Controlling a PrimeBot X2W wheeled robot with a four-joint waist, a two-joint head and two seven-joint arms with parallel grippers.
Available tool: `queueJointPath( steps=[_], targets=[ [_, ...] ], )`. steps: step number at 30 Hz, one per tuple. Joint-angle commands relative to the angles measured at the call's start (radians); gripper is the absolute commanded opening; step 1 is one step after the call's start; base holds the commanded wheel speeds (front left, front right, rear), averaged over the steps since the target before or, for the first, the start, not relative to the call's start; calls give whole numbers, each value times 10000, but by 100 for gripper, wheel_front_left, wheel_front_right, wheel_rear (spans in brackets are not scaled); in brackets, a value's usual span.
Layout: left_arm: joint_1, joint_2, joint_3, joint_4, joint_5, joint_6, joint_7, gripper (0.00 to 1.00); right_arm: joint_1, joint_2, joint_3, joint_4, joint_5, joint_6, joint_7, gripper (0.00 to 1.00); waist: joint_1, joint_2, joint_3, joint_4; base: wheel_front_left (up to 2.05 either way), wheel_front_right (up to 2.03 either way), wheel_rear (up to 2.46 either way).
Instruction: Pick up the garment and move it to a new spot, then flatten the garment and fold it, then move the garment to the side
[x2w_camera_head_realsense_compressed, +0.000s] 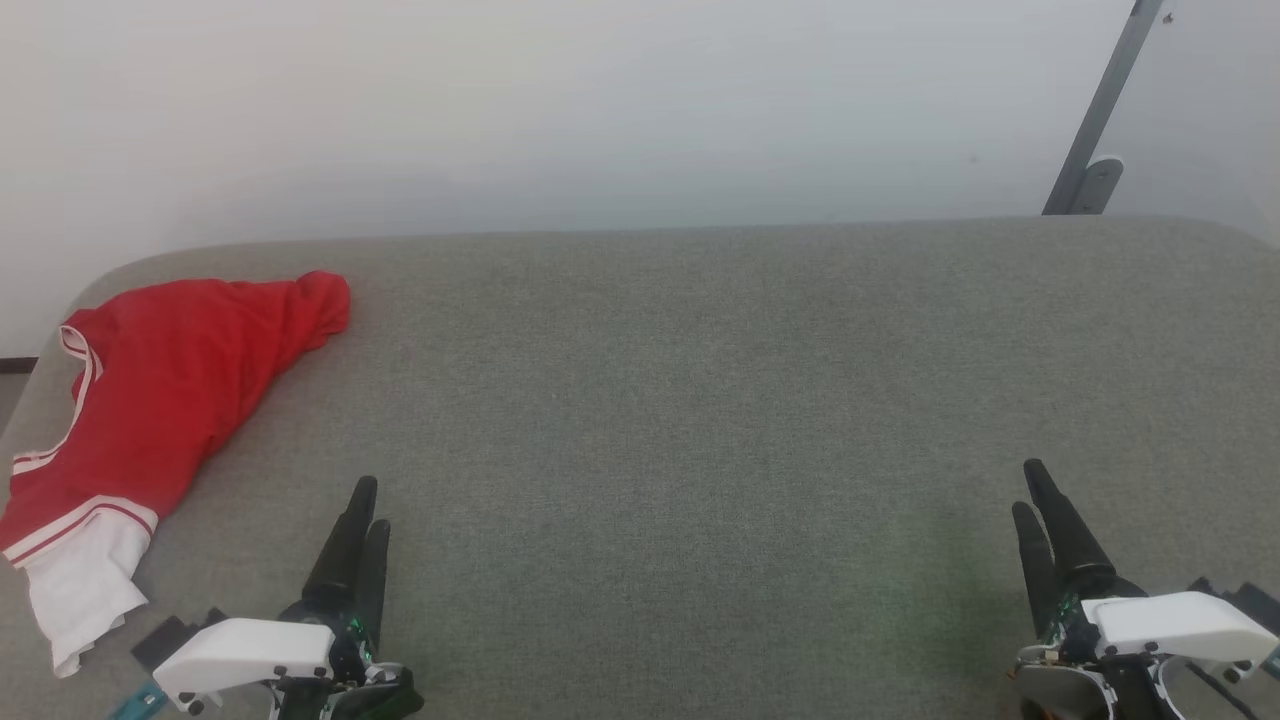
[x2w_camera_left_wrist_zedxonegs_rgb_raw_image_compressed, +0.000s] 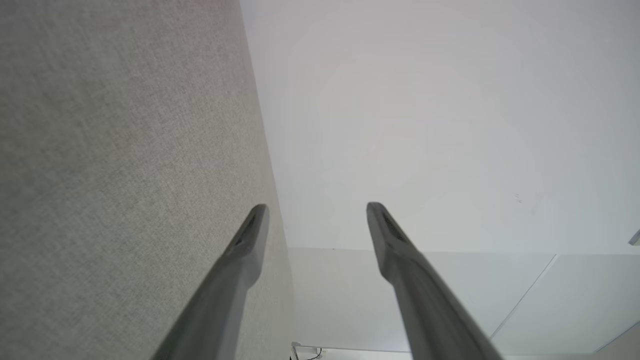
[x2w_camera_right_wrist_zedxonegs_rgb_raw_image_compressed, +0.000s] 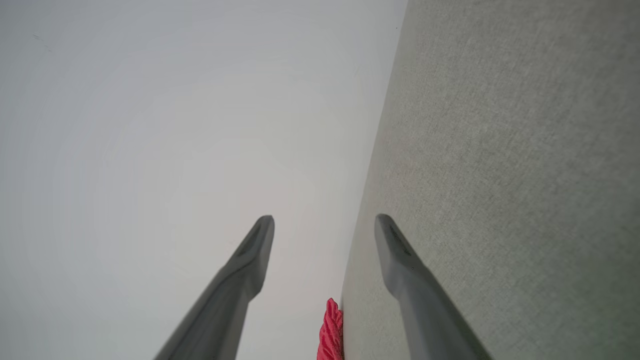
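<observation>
— Red fabric is seen along the left edge of the counter. What is it?
— The garment is heaped there, crumpled. Its bulk is spread from the far left corner toward the near side, where red-and-white striped trim and a white sleeve end are turned. It is touched by nothing.
— How are the left jaws held?
— They are held over the near left of the grey counter, just right of the garment and clear of it. The left fingers are shown well apart in the left wrist view, with nothing clamped.
— And further right?
— The right jaws are held at the near right, well apart from the garment. The right fingers are likewise spread, nothing gripped. A grey metal post is set against the pale wall at the far right.
</observation>
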Motion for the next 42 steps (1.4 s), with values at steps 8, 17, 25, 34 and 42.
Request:
queueJointPath(
  steps=[8, 17, 25, 34, 42],
  targets=[
    [-221, 398, -479, -465, 1076, 395, -503, 100, -365, -288, 256, -165, -1602, 2, -495, 100, 0, 0, -32, -14, 0, 0, 0],
    [-313, 808, -996, -598, 2950, 1005, -912, 100, -467, -331, 346, -284, -3831, 2, -840, 100, 0, 0, -47, -38, 0, 0, 0],
    [-301, 1092, -1463, -729, 4806, 1566, -1209, 100, -529, -277, 286, -401, -5382, 3, -958, 100, 0, 0, -63, -48, 0, 0, 0],
    [-335, 1309, -1649, -801, 6140, 1903, -1484, 100, -626, -351, 317, -488, -6607, 3, -1089, 100, 0, 0, -79, -53, 0, 0, 0],
    [-196, 1467, -1709, -1050, 7247, 2215, -1734, 100, -658, -407, 315, -630, -7560, 3, -1208, 100, 0, 0, -105, -57, 0, 0, 0]
  ],
)
